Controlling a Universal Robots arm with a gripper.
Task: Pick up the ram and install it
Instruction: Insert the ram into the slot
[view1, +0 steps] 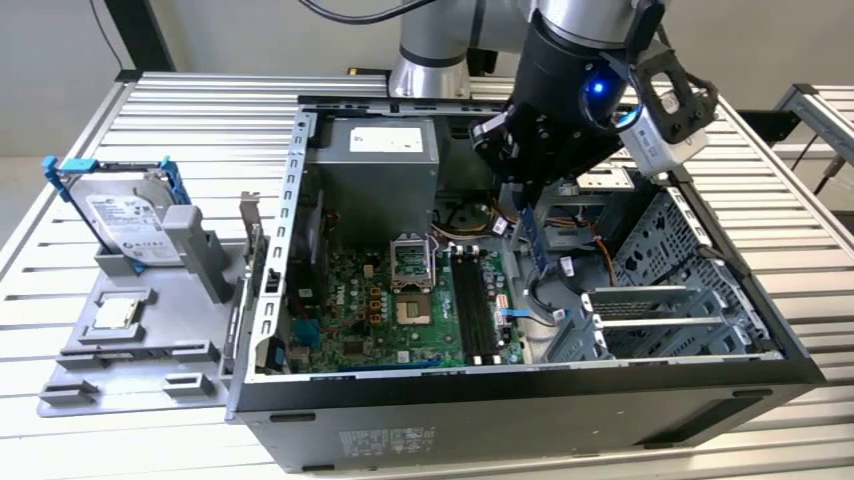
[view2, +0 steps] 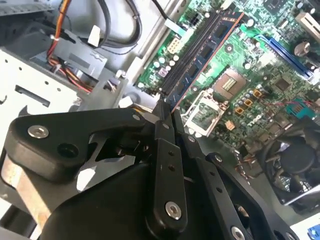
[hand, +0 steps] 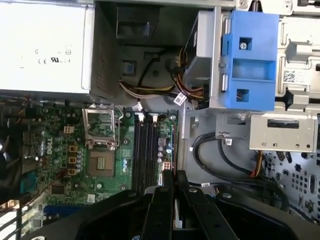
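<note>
Slatted metal surface (view1: 174, 110) is carrying an open computer case (view1: 534, 430), lying on its side beneath the gripper (view1: 523, 195) so its inside is facing upward for easy reach. Its green motherboard (view1: 400, 310) is sitting flat, well below the gripper, which is hanging inside the case opening, pinched narrow on the ram (view1: 534, 240). Black memory slots (view1: 470, 300) are lying below and slightly aside of the gripper. The ram is hanging edge-down from the gripper, seemingly lined up along the slots and not touching them, probably for a straight push.
</note>
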